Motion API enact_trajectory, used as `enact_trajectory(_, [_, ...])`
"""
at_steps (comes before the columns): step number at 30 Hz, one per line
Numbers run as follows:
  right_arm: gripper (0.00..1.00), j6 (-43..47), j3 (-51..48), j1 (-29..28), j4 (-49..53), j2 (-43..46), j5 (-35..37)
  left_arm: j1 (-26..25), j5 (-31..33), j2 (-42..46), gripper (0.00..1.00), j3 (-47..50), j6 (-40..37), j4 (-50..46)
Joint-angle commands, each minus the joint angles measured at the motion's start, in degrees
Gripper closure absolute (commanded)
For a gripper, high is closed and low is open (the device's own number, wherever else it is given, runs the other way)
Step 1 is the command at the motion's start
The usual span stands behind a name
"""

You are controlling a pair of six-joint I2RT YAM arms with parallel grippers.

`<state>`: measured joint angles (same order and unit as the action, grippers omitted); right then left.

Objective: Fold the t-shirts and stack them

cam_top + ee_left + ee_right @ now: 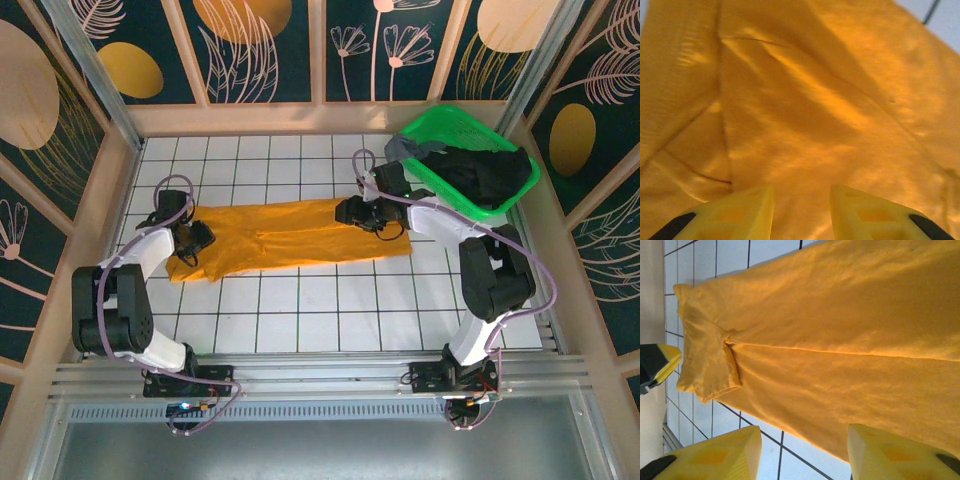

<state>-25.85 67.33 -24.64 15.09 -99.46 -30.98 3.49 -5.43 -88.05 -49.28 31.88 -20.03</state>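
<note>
The mustard-orange t-shirt point(290, 240) lies flat on the tiled table as a long strip running left to right. My left gripper point(197, 240) hangs low over its left end, open, with only orange cloth point(805, 100) beneath the gripper point(801, 200). At the strip's right end my right gripper point(362, 212) is also open. In the right wrist view the gripper point(802, 442) straddles the shirt's point(840, 340) edge and bare tile, holding nothing. The black t-shirt point(490, 170) and grey t-shirt point(405, 148) lie crumpled in the basket.
The green mesh basket point(455, 112) stands tilted at the back right corner, against the wall. White tiled table point(300, 320) stretches in front of the orange shirt. Patterned walls enclose the table on three sides.
</note>
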Motion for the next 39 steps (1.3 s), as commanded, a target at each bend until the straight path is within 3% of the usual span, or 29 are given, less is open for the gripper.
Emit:
enact_trajectory(1, [0.50,1.14,0.70,-0.10,-1.43,0.95,-2.02,2.29,1.22,-2.65,0.65,-1.64,-3.86,-2.10])
enact_trajectory(15, [0.48,1.79,0.78,0.00,-0.85,0.59,-3.03,2.79,2.32,-8.14,0.68,-2.41,-5.16,2.10])
enact_trajectory(32, [0.48,1.41,1.66,0.03,-0.77,-0.30,-2.37,2.83,3.40,-5.42,0.97,-3.63,-6.62,0.02])
enact_trajectory(39, [0.48,1.40,1.58,0.03,-0.57,-0.30,-2.06,2.76,4.02,-4.06,1.00,-5.81,-6.31,-2.39])
